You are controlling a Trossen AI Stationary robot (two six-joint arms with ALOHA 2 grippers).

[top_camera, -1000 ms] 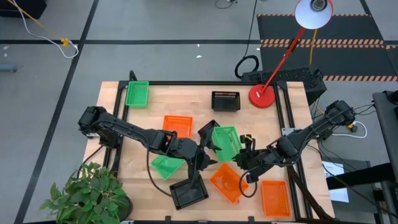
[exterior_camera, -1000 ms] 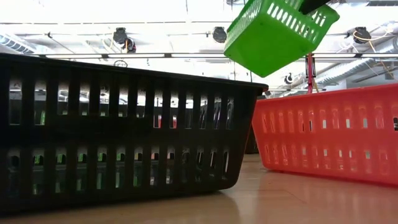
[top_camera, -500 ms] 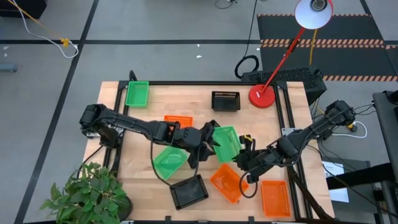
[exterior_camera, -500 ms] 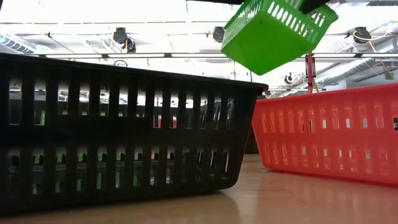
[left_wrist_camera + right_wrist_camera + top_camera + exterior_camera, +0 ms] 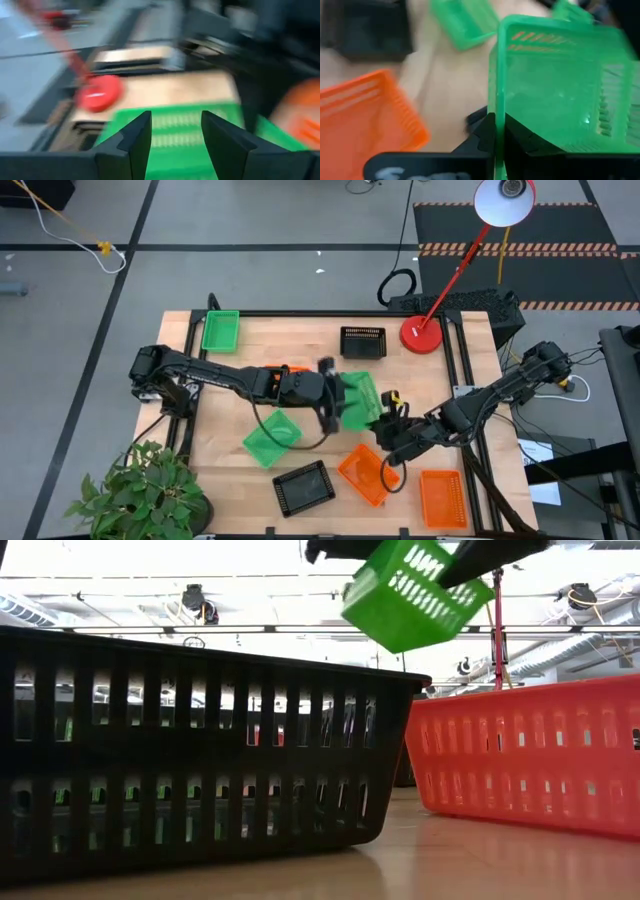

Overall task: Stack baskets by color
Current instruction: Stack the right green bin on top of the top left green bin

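Green basket [image 5: 358,400]: raised off the counter [image 5: 300,340], near centre, tilted | Right pincer [image 5: 499,131]: clenched on its rim, from 4 o'clock | Left pincer [image 5: 176,131]: at the basket from 9 o'clock, fingers apart, grip cannot be told | Second green basket [image 5: 272,435]: at 7 o'clock.

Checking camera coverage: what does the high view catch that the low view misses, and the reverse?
High only: the whole table, both arms, the right claw shut on the lifted green basket's wall, the left claw over it, two more green baskets, the plant.

Low only: ceiling lights.

Both: the lifted green basket, the near black basket, an orange basket.
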